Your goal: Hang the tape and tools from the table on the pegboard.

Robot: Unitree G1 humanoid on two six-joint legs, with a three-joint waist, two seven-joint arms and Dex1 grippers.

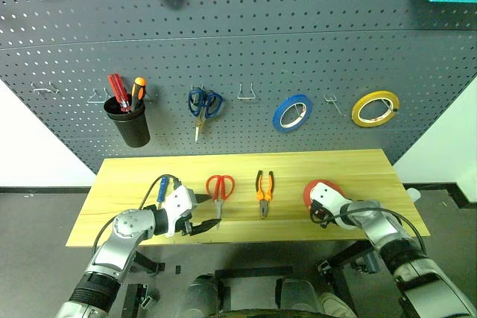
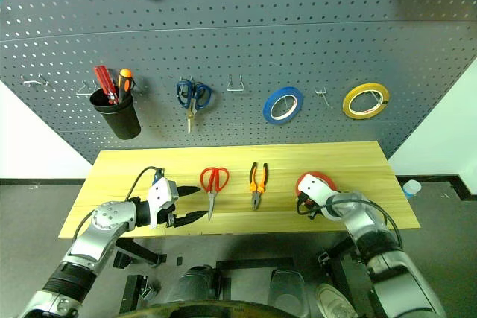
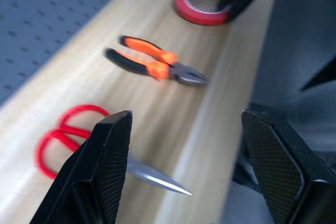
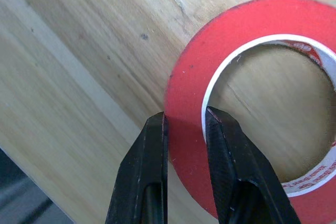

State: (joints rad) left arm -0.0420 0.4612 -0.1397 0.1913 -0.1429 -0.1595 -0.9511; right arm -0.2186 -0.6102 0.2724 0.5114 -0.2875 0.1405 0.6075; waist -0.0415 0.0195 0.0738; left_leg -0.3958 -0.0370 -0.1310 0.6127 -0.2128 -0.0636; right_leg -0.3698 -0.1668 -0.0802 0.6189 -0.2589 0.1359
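Tape [image 4: 252, 98], flat at the counter's [image 1: 149, 176] lower right, sits clamped across its band by the right pincer [image 4: 185, 121]; left pincer [image 3: 184, 145] gapes near the scissors [image 1: 220, 188].

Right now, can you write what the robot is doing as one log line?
right gripper: shut on red tape | left gripper: open, near red scissors | pliers: on table

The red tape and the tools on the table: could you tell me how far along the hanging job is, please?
Nothing of the task hangs on the pegboard yet. In hand: the right gripper is shut on the red tape's band, one finger outside, one inside the ring, the tape lying on the table. Left to do: the red scissors, the pliers and the blue screwdriver lie on the table. The left gripper is open near the scissors' tip.
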